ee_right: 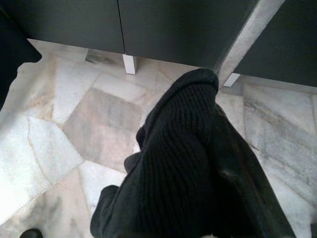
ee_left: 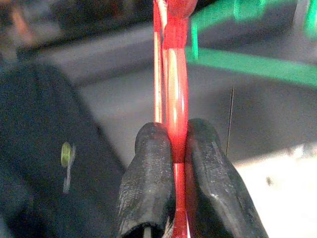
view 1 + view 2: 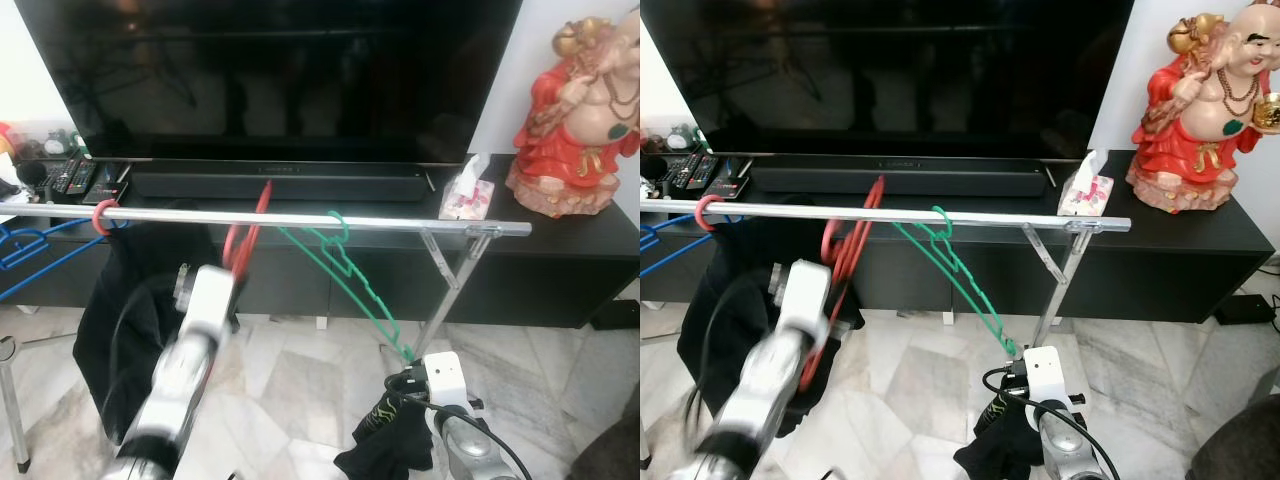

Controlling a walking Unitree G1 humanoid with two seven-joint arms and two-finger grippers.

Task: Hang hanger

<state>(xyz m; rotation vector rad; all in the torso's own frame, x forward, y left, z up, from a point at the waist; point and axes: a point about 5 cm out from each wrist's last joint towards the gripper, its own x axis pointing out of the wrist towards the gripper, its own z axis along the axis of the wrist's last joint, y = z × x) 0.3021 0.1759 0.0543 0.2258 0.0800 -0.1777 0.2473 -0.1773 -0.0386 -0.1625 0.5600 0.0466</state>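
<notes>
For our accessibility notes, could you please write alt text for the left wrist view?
The left end effector is shut on a red hanger, its two black fingers pinching the thin plastic bar. A blurred green hanger crosses behind, and dark fabric hangs beside it.

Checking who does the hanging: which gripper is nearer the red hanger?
Left. The left gripper has its jaws shut on the red hanger just below the rail. The right gripper is well above the floor, holding a black cloth.
</notes>
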